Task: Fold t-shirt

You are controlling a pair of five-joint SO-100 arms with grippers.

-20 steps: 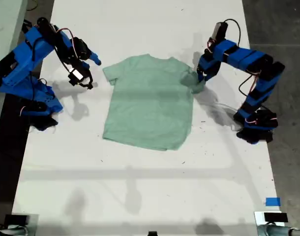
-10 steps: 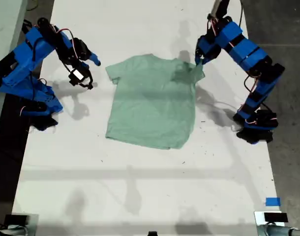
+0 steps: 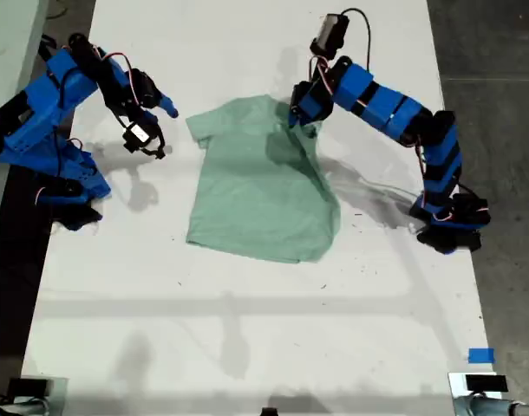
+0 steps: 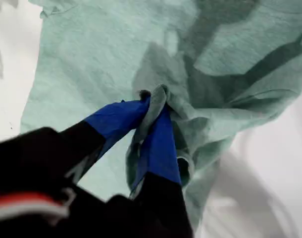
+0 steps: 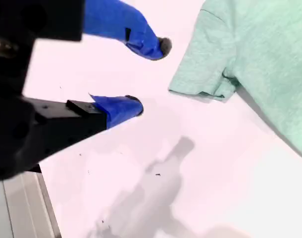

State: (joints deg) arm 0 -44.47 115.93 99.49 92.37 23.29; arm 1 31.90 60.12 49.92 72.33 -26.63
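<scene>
The pale mint-green t-shirt (image 3: 256, 191) lies on the white table, its sleeve on the exterior view's right lifted and drawn over the body. My first gripper (image 3: 301, 115) is shut on that bunched sleeve, held above the shirt's upper middle; the first wrist view shows the cloth (image 4: 163, 106) pinched between the blue fingers (image 4: 161, 144). My second gripper (image 3: 158, 130) hangs open, nothing in it, just off the other sleeve (image 5: 205, 74) toward the exterior view's left; its fingertips (image 5: 133, 106) stand apart over bare table.
The white table (image 3: 247, 329) ends at dark floor on both sides of the exterior view. The arm bases stand at the exterior view's left (image 3: 69, 186) and right (image 3: 451, 225) edges. A blue tape mark (image 3: 480, 355) lies near the lower right of that view.
My first gripper has lifted the sleeve and carried it toward the exterior view's left, over the shirt body, folding that side inward. The second arm has stayed still.
</scene>
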